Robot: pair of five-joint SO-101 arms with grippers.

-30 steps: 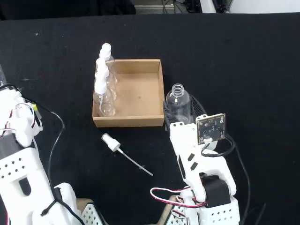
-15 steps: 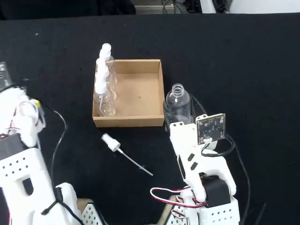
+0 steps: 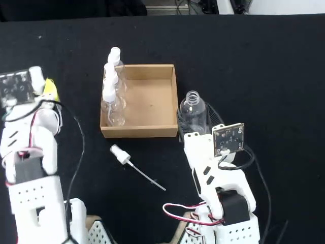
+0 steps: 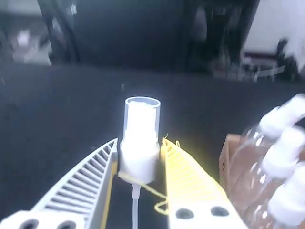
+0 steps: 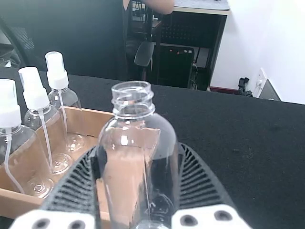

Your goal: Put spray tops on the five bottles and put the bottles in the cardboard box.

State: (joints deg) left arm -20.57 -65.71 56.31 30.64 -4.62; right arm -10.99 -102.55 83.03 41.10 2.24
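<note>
My left gripper (image 3: 41, 81) is shut on a white spray top (image 4: 140, 138), held upright left of the cardboard box (image 3: 147, 101) with its tube hanging down between the fingers. My right gripper (image 3: 195, 121) is shut on a clear uncapped bottle (image 5: 138, 162), which stands upright just outside the box's right wall. Three capped bottles (image 3: 112, 94) stand in a row along the box's left wall, also seen as capped bottles (image 5: 35, 119) in the right wrist view. Another spray top (image 3: 121, 154) lies on the table in front of the box, its long tube pointing toward the right arm.
A black cloth (image 3: 264, 66) covers the table. The box's middle and right part (image 3: 155, 101) hold nothing. Cables (image 3: 76, 152) hang by the left arm. Chairs and desks stand in the room behind.
The left arm has swung up and forward from the left edge, carrying the spray top to beside the box. The right arm and its bottle have not moved.
</note>
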